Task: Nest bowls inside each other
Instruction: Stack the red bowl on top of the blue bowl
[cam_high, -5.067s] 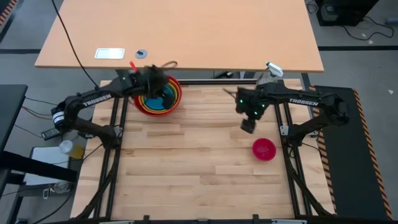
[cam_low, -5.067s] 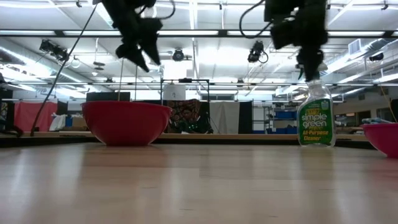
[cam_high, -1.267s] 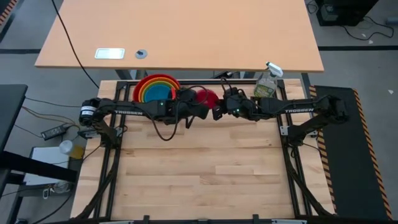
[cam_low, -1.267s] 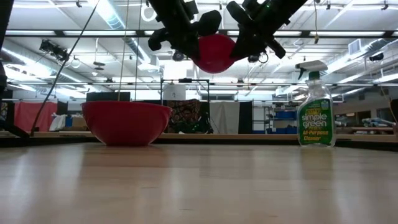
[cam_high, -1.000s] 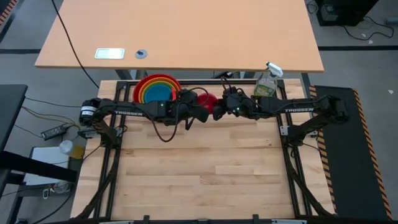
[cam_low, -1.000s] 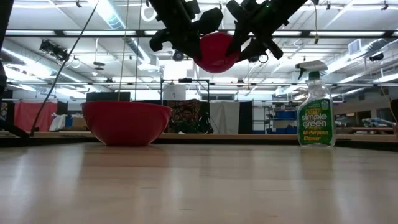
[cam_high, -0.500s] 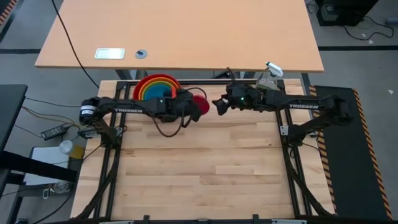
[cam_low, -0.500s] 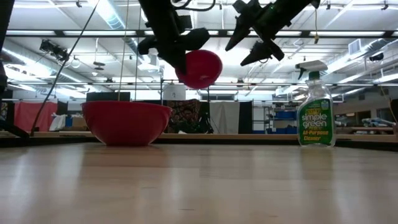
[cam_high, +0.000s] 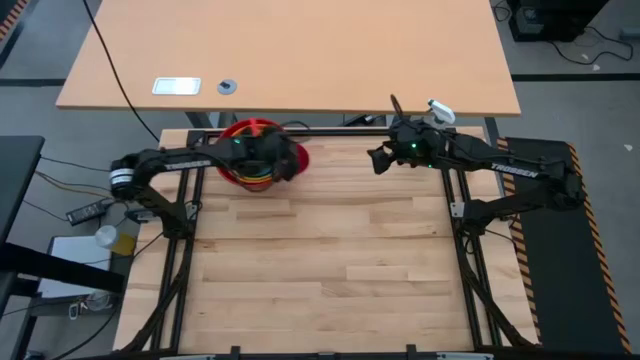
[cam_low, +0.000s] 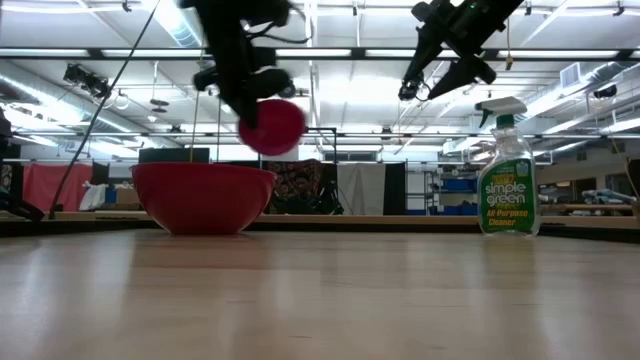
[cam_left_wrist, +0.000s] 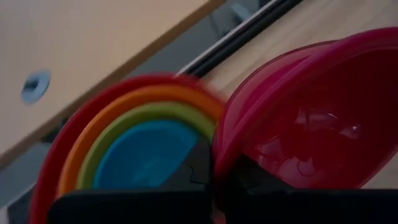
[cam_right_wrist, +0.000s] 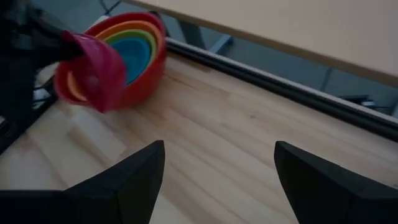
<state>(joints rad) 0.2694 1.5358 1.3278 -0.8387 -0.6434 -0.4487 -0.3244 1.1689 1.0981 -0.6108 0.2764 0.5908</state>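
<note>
Four nested bowls, red (cam_left_wrist: 46, 186) outermost, then orange (cam_left_wrist: 93, 134), lime green (cam_left_wrist: 180, 115) and blue (cam_left_wrist: 140, 158), stand on their base at the table's far left (cam_high: 232, 170). The red one shows in the low view (cam_low: 203, 197). My left gripper (cam_left_wrist: 217, 165) is shut on the magenta-pink bowl (cam_high: 298, 158), which hangs just above the stack's right side (cam_low: 272, 127). My right gripper (cam_right_wrist: 217, 180) stands open and empty in the air farther right (cam_high: 378, 160), well apart from the bowls. My left gripper pinches the magenta-pink bowl's rim (cam_left_wrist: 216, 146), one finger inside (cam_left_wrist: 252, 180) and one outside the wall. The fingers come slanting down from the table's left side. The bowl is lifted clear and tilted, with its hollow turned toward the wrist camera.
A clear spray bottle of green liquid (cam_low: 507, 170) stands at the far right edge (cam_high: 432, 125), close behind my right arm. A second, lighter table (cam_high: 290, 50) lies beyond the far edge. The near half of the wooden table (cam_high: 320, 280) holds nothing.
My right gripper has opened, let go of the pink bowl and drawn back up and toward the table's right. My left gripper has carried the bowl toward the table's left, onto the stack's right side, turning as it went. The bowl has been lifted clear and tilted.
</note>
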